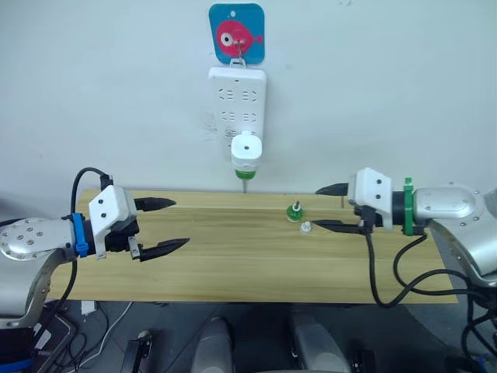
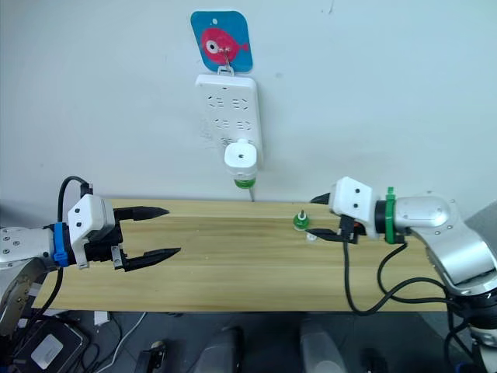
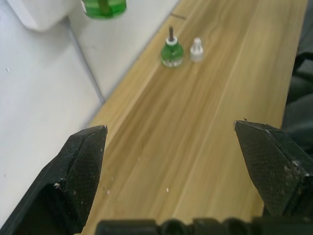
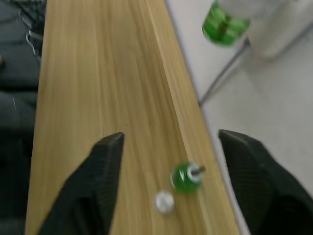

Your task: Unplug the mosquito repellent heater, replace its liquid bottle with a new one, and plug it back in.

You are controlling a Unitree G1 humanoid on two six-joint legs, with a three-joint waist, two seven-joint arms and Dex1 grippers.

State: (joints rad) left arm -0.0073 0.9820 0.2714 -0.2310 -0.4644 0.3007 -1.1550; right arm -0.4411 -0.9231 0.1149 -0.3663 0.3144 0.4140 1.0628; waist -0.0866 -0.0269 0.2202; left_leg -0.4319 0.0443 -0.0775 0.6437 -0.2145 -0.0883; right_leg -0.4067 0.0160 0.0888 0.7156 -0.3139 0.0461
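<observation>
The mosquito repellent heater (image 1: 246,151), a small white rounded plastic unit with a round hole on its face, sits plugged into the lower end of the long white multi-socket power strip (image 1: 237,105) hung on the wall. A green liquid bottle (image 1: 244,175) pokes out under the heater, above the surface (image 1: 233,268), a pale wooden board. The strip hangs from a blue square hook plate with a pink fish (image 1: 236,33).

My left gripper (image 1: 161,226) hovers over the left part of the surface, fingers spread wide, nothing between them; the heater is up on the wall, well apart from it, ahead and to its right. My right gripper (image 1: 335,207) is over the right part of the surface, fingers also apart and empty; the heater is higher, to its left.

On the surface, just beside my right gripper's fingertips, stands a small green replacement bottle (image 1: 294,210) with a dark wick sticking up, upright, no cap on. Its small white cap (image 1: 305,228) lies next to it, nearer the front edge, close to the bottle but whether touching I cannot tell. Black cables (image 1: 388,280) trail from my right wrist over the surface edge.
</observation>
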